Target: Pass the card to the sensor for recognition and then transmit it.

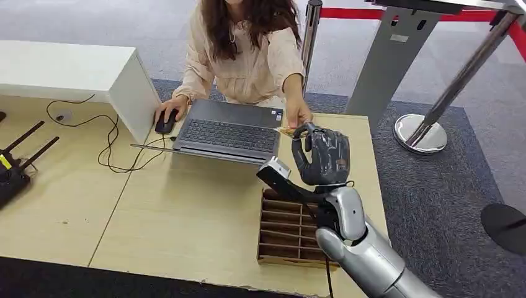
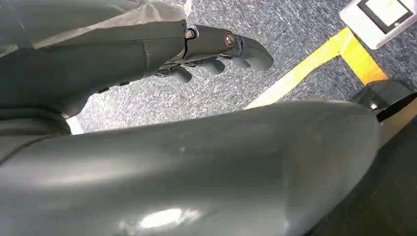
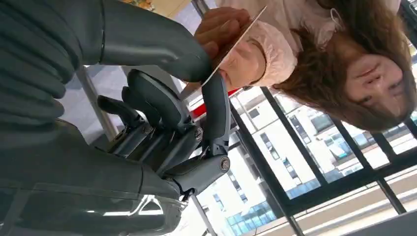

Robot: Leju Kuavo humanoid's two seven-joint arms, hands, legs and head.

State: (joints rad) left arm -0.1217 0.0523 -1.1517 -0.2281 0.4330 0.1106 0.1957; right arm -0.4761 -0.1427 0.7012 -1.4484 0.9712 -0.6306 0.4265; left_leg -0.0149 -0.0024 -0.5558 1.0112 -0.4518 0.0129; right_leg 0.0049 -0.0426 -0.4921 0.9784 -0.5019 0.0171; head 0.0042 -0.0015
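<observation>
handover | right hand [image 3: 162, 123] pinches card [image 3: 231, 49], person's hand [image 1: 298, 116] also gripping | release only once their grip is firm | left hand [image 2: 216, 54] open, holding nothing

Obstacles I log around my right hand [image 1: 322, 155], which pinches the card [image 1: 285, 131]: the person's hand [image 1: 298, 115] touching the card's far end; open laptop [image 1: 229, 130] just beside on the left; slotted wooden tray [image 1: 288, 230] directly beneath the wrist. Free passage: bare tabletop [image 1: 186, 211] left of the tray.
</observation>
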